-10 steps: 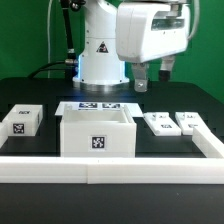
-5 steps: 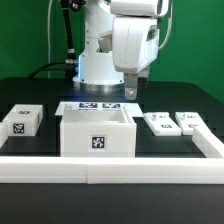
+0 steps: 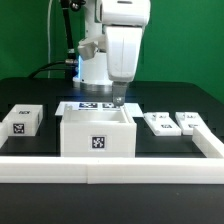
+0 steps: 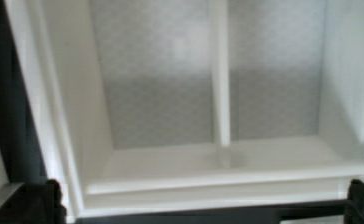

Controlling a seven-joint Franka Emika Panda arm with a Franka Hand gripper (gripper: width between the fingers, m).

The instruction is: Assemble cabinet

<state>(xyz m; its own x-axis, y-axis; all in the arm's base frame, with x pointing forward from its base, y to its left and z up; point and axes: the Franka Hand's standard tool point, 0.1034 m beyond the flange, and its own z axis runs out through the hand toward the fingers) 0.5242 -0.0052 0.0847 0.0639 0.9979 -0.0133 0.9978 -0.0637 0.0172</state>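
Arm pose: upright behind the middle of the tabletop (image 3: pixel 170 100), with the last link vertical and the wrist pointing straight down.
Gripper position: gripper (image 3: pixel 118 99) hanging over the right wall of the cabinet (image 3: pixel 96 132), tips just above the rim; contact cannot be told.
Gripper state: spread wide and holding nothing. In the wrist view the dark fingers (image 4: pixel 28 203) sit at opposite edges, with the cabinet wall (image 4: pixel 214 182) between them.
Cabinet location: centre of the tabletop, open side up, one square tag on the front face.
Cabinet interior: pale floor split by a straight divider (image 4: pixel 220 100).
Marker board: marker board (image 3: pixel 98 106) flat on the tabletop, just behind the cabinet.
Small blocks: one tagged block (image 3: pixel 20 120) well apart on the exterior view's left; two tagged blocks (image 3: pixel 158 123) (image 3: pixel 187 121) side by side on the exterior view's right.
Front edge: white rail (image 3: pixel 110 166) running along the near side of the tabletop.
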